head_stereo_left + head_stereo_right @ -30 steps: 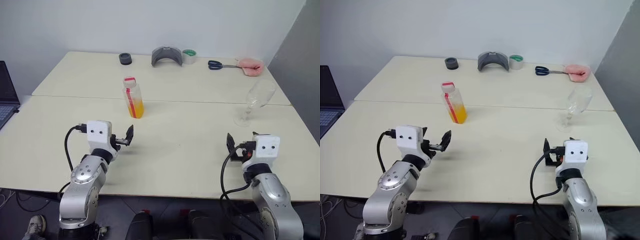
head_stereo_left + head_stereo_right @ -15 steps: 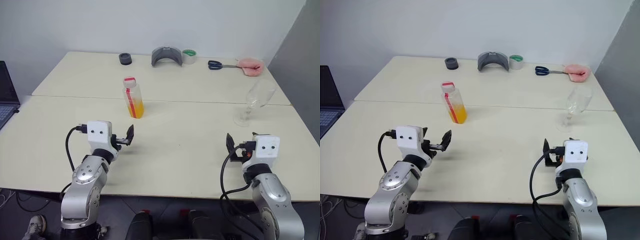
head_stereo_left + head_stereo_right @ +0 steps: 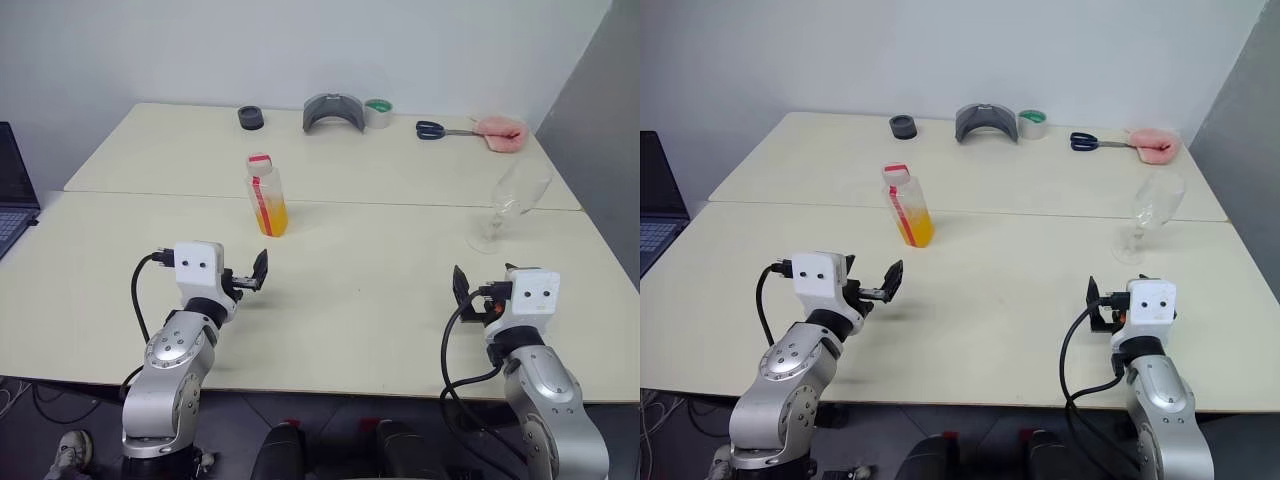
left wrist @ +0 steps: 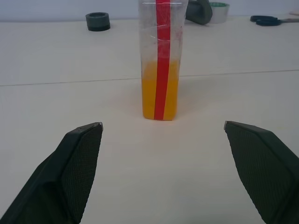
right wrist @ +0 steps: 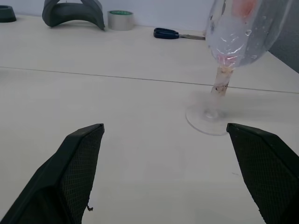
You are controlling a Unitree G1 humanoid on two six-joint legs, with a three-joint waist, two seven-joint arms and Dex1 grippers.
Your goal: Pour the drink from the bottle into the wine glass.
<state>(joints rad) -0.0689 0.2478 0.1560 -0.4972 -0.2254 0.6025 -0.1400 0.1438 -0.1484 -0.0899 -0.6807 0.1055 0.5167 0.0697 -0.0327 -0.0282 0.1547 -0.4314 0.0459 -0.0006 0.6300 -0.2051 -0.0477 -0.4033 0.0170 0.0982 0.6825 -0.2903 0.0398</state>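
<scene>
head stereo looks down over table [image 3: 350,290]; wrist views low, level, near tabletop, share far-edge clutter.

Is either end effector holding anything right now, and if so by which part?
Nothing is held. Left end effector and right end effector are open, short of the bottle and wine glass.

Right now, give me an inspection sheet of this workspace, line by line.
Surface: two pale tables butted together, a seam running across.
Job's things: bottle upright, cap on, drink in its lower part; wine glass upright, empty, near the right edge.
Clutter: along the far edge, black ring, grey curved piece, tape roll, scissors, pink cloth.
Grippers: left gripper open, facing the bottle; right gripper open, facing the glass; neither touches anything.
Cables: black cable looping at each wrist.
Surroundings: laptop at left, white wall behind.
</scene>
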